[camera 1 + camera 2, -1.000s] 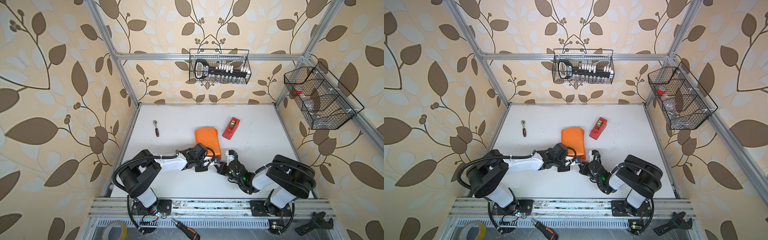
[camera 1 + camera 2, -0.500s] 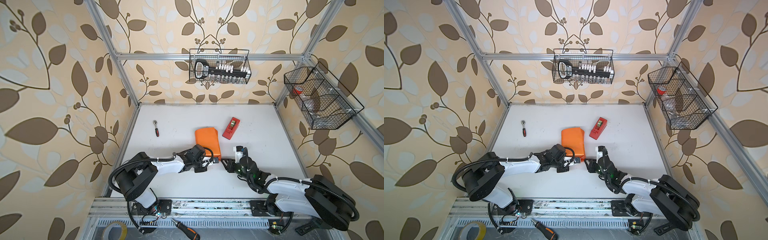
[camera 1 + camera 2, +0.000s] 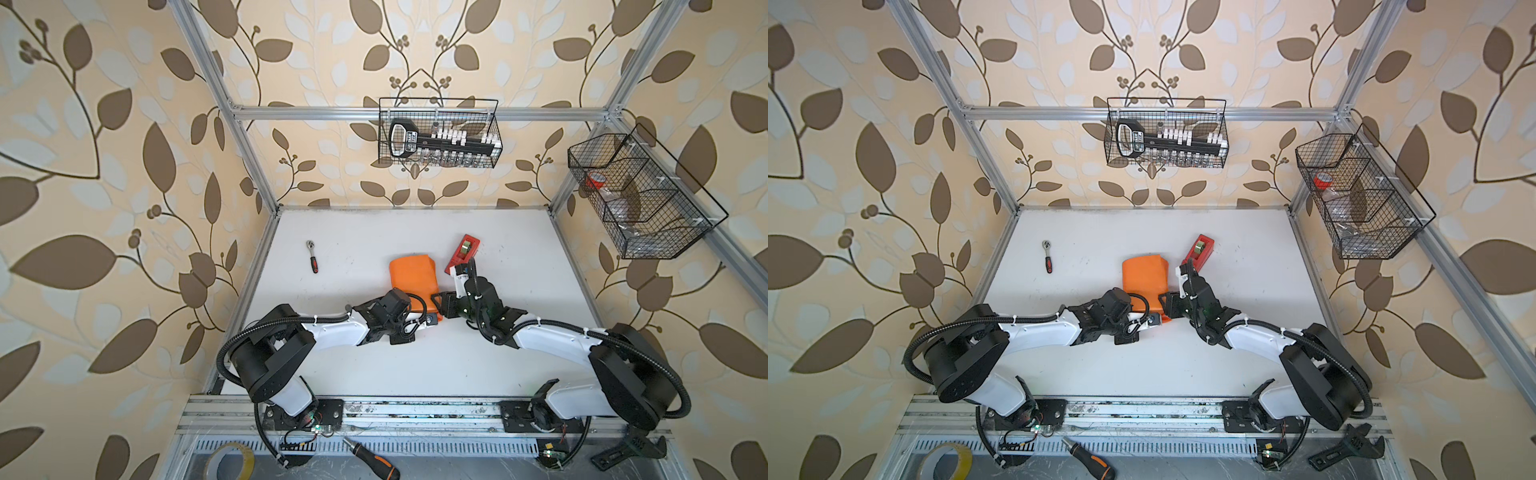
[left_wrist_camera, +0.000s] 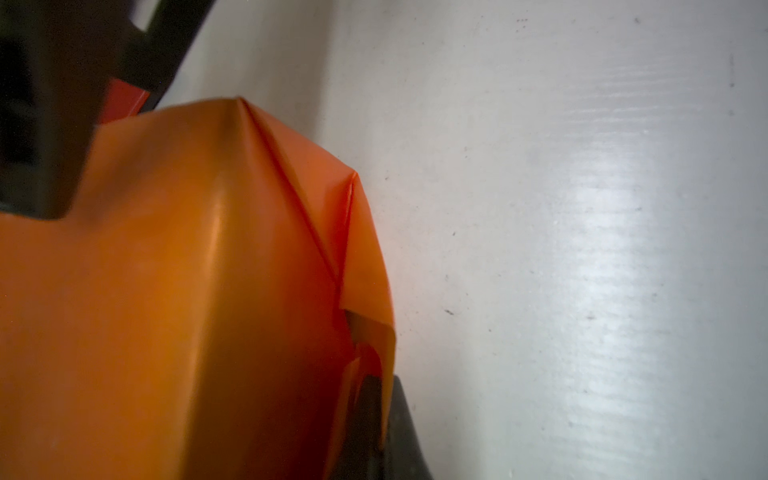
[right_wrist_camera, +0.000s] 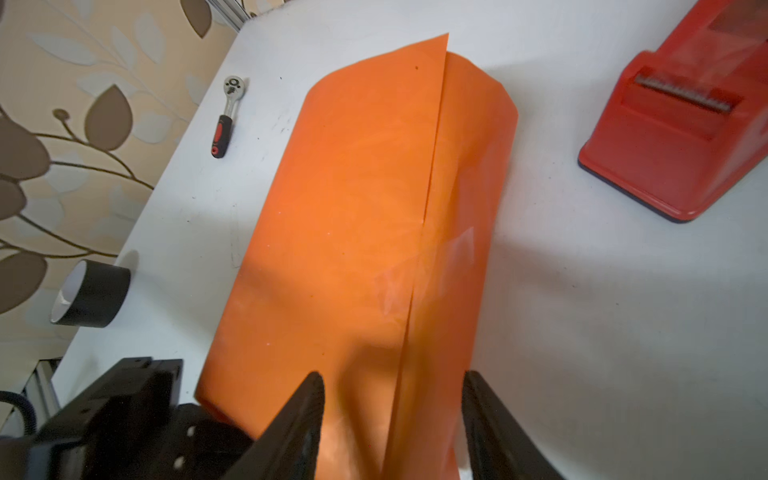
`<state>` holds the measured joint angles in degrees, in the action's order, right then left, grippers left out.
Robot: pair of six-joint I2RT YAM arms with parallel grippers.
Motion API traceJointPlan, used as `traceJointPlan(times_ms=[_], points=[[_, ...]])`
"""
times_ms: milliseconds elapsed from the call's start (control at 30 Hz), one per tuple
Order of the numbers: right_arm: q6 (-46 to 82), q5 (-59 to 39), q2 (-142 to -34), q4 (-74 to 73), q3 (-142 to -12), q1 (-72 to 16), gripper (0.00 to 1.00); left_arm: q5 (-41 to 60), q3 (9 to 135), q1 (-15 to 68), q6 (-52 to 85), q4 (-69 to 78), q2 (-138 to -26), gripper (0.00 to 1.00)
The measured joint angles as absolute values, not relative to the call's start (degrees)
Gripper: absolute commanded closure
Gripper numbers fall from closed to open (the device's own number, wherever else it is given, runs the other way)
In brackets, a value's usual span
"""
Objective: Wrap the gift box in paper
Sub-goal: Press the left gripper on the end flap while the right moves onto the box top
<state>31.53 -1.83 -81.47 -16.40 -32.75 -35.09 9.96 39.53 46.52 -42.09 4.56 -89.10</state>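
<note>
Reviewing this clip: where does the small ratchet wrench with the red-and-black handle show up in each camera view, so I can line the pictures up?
In a top view: ratchet wrench lies on the table, left of the paper, apart from it.
In a top view: same spot, left of the paper.
Left wrist: not in it.
Right wrist: beside the paper's long side, near the table edge by the wallpaper.
Shared landmark: the orange paper, seen in all four views.

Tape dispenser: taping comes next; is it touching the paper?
No, bare white table lies between the red tape dispenser and the orange paper.
</note>
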Motion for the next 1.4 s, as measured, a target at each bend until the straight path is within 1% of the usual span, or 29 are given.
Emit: traceJointPlan(times_ms=[167,433,533,667,800,1400], points=[[30.96,-2.44,-82.52,-16.53,-32.91,-34.5,0.47,9.96,39.53,46.52,-41.87,4.56,-89.1,0.93],[30.41,-3.01,-82.52,-16.75,-32.88,-34.3,0.49,9.96,39.53,46.52,-41.74,4.64,-89.1,0.91],[30.37,-3.05,-82.52,-16.82,-32.88,-34.3,0.5,9.96,39.53,46.52,-41.71,4.75,-89.01,0.92],[30.37,-3.16,-82.52,-16.99,-32.8,-34.3,0.5,9.87,39.53,46.52,-41.45,4.93,-88.55,0.97],[30.35,-3.25,-82.52,-17.08,-32.77,-34.22,0.51,9.72,39.53,46.52,-41.32,5.02,-88.12,1.0],[27.51,-3.25,-82.59,-18.94,-32.03,-34.22,0.53,6.98,38.57,46.52,-36.99,7.46,-86.94,0.99]])
